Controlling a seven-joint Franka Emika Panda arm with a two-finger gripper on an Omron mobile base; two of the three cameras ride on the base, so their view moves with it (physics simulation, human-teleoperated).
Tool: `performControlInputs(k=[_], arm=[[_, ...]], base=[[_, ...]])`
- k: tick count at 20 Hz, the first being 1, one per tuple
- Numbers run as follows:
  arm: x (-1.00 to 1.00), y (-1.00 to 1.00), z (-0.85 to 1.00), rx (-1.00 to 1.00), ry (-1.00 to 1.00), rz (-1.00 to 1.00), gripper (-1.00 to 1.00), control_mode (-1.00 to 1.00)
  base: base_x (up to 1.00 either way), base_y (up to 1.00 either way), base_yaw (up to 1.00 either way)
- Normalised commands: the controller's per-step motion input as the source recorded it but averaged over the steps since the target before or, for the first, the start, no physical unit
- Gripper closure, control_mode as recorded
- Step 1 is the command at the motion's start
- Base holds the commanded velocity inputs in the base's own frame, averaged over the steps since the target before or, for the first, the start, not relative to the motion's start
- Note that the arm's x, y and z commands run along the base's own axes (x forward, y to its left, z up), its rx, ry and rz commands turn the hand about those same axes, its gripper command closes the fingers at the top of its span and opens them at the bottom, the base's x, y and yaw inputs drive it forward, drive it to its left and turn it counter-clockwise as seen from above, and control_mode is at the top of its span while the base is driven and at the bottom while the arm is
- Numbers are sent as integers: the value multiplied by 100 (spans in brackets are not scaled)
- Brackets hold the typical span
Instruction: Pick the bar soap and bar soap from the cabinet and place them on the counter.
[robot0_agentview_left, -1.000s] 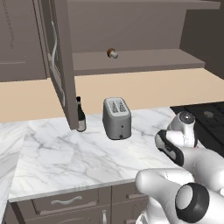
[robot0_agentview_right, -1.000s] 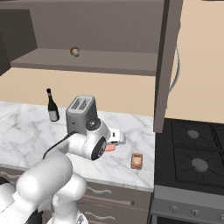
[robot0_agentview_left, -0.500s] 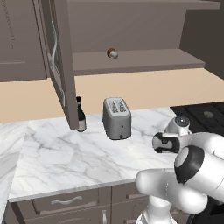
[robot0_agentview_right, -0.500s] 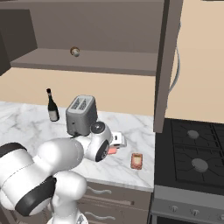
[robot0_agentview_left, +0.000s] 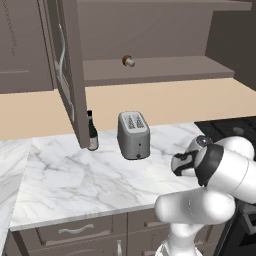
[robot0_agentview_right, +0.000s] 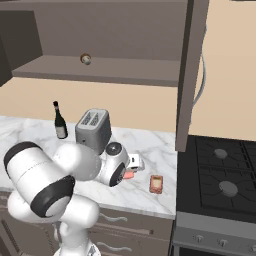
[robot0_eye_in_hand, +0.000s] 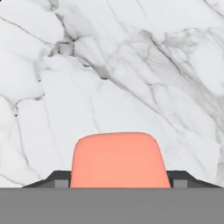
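Observation:
A salmon-pink bar soap (robot0_eye_in_hand: 119, 159) sits between my gripper's (robot0_eye_in_hand: 119, 182) dark fingertips (robot0_eye_in_hand: 60, 179), just above the white marble counter (robot0_eye_in_hand: 109, 65). In the right base view the gripper (robot0_agentview_right: 132, 169) hangs low over the counter (robot0_agentview_right: 150, 149), right of the toaster, with the pink bar (robot0_agentview_right: 129, 175) under it. The second bar soap (robot0_agentview_right: 156, 184) lies flat on the counter a little to the right, apart from the gripper. The wall cabinet (robot0_agentview_right: 100, 30) stands open, its door (robot0_agentview_right: 191, 75) swung out. In the left base view my arm's bulk partly hides the gripper.
A silver toaster (robot0_agentview_left: 133, 135) (robot0_agentview_right: 92, 130) and a dark bottle (robot0_agentview_left: 92, 131) (robot0_agentview_right: 60, 121) stand at the back of the counter. A small round knob-like object (robot0_agentview_left: 128, 61) (robot0_agentview_right: 86, 59) rests on the cabinet shelf. A black stove (robot0_agentview_right: 220, 175) adjoins the counter on the right.
My arm's elbow has swung up and nearer the cameras. The hand with the soap has sunk slightly toward the counter. The other bar has not moved.

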Motion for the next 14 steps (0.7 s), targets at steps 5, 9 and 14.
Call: performControlInputs(k=[5,9,14], arm=[[10,2,-1,0,3,1,100,-100],[14,3,0,0,7,0,100,-100],[19,4,0,0,10,0,100,-100]], base=[[0,0,0],[0,0,0],[0,0,0]])
